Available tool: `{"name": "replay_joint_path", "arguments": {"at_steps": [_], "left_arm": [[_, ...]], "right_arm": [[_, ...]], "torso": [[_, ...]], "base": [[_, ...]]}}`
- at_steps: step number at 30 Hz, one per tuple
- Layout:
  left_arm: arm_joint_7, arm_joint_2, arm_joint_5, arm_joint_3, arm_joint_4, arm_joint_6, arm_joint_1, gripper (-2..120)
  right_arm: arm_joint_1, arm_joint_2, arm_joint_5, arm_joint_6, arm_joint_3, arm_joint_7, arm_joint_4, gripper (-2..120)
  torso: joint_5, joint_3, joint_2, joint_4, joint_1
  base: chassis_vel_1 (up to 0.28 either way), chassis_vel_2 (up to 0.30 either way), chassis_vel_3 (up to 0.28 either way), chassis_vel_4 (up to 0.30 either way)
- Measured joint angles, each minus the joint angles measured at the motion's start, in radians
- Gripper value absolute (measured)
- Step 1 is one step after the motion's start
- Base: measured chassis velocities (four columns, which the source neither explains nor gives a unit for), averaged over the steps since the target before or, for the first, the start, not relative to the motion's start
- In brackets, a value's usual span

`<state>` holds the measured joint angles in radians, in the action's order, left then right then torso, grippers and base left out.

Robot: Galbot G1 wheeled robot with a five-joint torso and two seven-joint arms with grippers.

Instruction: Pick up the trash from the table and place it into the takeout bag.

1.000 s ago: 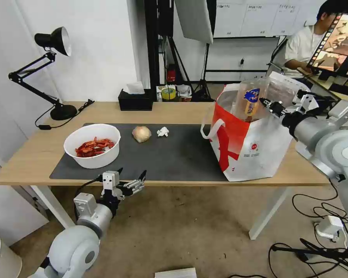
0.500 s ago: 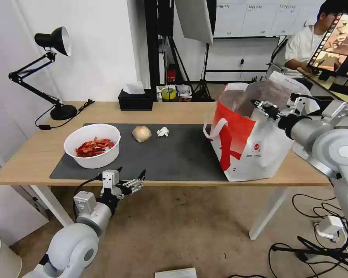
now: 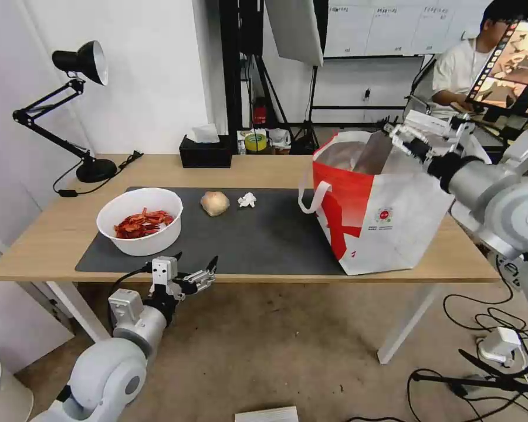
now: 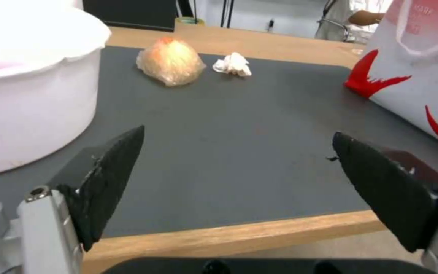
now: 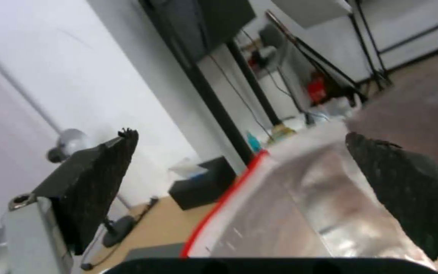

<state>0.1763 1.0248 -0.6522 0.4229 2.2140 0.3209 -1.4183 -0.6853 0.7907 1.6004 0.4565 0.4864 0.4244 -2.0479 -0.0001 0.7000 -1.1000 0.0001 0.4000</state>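
Table (image 3: 264,170): one bowl (image 3: 139,220), two balls (image 3: 215,203).

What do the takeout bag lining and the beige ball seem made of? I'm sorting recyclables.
The takeout bag looks lined with silvery foil: its inside shines and creases. The beige lumpy ball seems wrapped in thin clear plastic film, going by its glossy wrinkles; the contents are unclear.
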Motion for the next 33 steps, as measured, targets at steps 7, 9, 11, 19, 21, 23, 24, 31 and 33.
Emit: {"name": "replay_joint_path", "arguments": {"at_steps": [7,9,11,19,21,23,24,31,33], "left_arm": [[-0.001,-0.001,0.012,0.016,0.002,-0.006,-0.003,100],[-0.002,-0.004,0.012,0.020,0.002,-0.009,-0.003,100],[-0.004,-0.009,0.013,0.025,0.002,-0.014,-0.001,100],[-0.038,-0.036,0.092,0.042,-0.027,-0.036,-0.002,100],[-0.047,-0.039,0.117,0.051,-0.033,-0.039,-0.013,100],[-0.049,-0.039,0.130,0.055,-0.034,-0.039,-0.017,100],[-0.051,-0.039,0.140,0.057,-0.034,-0.040,-0.019,100],[-0.054,-0.033,0.223,0.075,-0.039,-0.051,-0.041,100],[-0.055,-0.024,0.233,0.086,-0.044,-0.058,-0.055,100]], "right_arm": [[-0.045,-0.042,-0.139,-0.008,-0.015,-0.237,-0.059,100],[-0.063,-0.053,-0.186,-0.009,-0.015,-0.294,-0.073,100],[-0.085,-0.067,-0.252,-0.010,-0.016,-0.355,-0.088,100],[-0.223,-0.112,-0.552,-0.052,-0.005,-0.546,-0.167,100],[-0.282,-0.108,-0.616,-0.086,-0.001,-0.562,-0.181,100],[-0.317,-0.100,-0.646,-0.110,0.000,-0.569,-0.186,100],[-0.337,-0.094,-0.665,-0.123,0.001,-0.572,-0.188,100],[-0.542,-0.017,-0.833,-0.240,0.013,-0.550,-0.202,100],[-0.606,0.029,-0.884,-0.303,-0.003,-0.507,-0.201,100]], "torso": [[0.0000,0.000,0.000,-0.0001,0.000],[0.0001,0.000,0.000,-0.0001,0.000],[0.0001,0.000,0.000,0.0000,0.000],[-0.0001,0.000,0.000,-0.0004,0.000],[0.0000,0.000,0.000,-0.0001,0.000],[-0.0001,0.000,0.000,0.0000,0.000],[0.0001,0.000,0.000,0.0000,0.000],[0.0001,0.000,0.000,-0.0003,0.000],[0.0000,0.000,0.000,-0.0002,0.000]], "base": [[0.000,0.000,0.000,0.000],[0.000,0.000,0.000,0.000],[0.000,0.000,0.000,0.000],[0.000,0.000,0.000,0.000],[0.000,0.000,0.000,0.000],[0.000,0.000,0.000,0.000],[0.000,0.000,0.000,0.000],[0.000,0.000,0.000,0.000],[0.000,0.000,0.000,0.000]]}}
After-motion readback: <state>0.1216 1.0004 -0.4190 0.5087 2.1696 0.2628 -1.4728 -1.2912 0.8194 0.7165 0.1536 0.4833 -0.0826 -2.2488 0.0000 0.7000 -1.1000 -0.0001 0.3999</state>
